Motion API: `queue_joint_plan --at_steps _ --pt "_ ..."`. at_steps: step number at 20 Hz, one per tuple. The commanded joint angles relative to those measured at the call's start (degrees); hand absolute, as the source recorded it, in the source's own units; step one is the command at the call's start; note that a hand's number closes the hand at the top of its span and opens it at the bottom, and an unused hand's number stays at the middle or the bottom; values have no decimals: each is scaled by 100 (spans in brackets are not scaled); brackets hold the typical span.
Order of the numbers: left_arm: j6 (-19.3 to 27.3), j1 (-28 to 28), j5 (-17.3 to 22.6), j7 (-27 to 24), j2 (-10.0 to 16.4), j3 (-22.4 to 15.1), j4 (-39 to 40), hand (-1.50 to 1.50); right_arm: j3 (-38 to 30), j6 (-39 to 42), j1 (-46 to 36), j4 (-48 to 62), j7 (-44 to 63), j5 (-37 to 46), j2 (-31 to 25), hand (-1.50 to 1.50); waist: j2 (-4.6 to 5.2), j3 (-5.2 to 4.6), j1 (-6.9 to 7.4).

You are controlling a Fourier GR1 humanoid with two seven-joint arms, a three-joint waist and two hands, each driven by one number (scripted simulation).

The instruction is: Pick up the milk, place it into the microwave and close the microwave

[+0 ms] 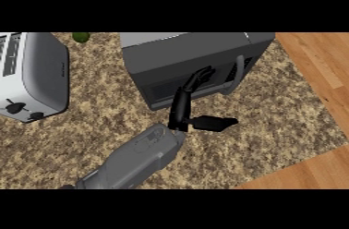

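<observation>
In the head view, the microwave (177, 57) is seen at the far edge of the counter (273, 131), close to its far right corner, with its door shut and its grey handle (238, 73) towards the right; the milk cannot be made out. The left hand (181, 108) is held open, its straight fingers (203, 75) laid against the microwave's door and its thumb turned out to the right. A toaster (34, 75) is set at the counter's left edge, and a small green object (80, 37) is glimpsed at the far edge.

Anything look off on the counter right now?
Nothing spilled or damaged. The left hand touches the microwave front with straight fingers, its door looks shut, and no milk shows on the counter.
</observation>
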Motion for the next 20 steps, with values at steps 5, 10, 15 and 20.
queue_joint_plan --at_steps 5,10,15,20 --pt "174 -471 468 -139 2 235 314 -150 -22 -128 -343 150 85 158 -115 150 90 19 16" --pt "197 -443 637 -372 2 233 399 -150 -60 -124 -532 227 102 163 -222 150 137 16 -9" --pt "132 -519 789 -495 3 177 477 -150 -29 -141 -744 320 157 177 -277 150 168 16 18" --pt "142 -540 887 -594 2 51 443 -150 404 304 -698 854 369 -1112 465 -150 200 51 24"
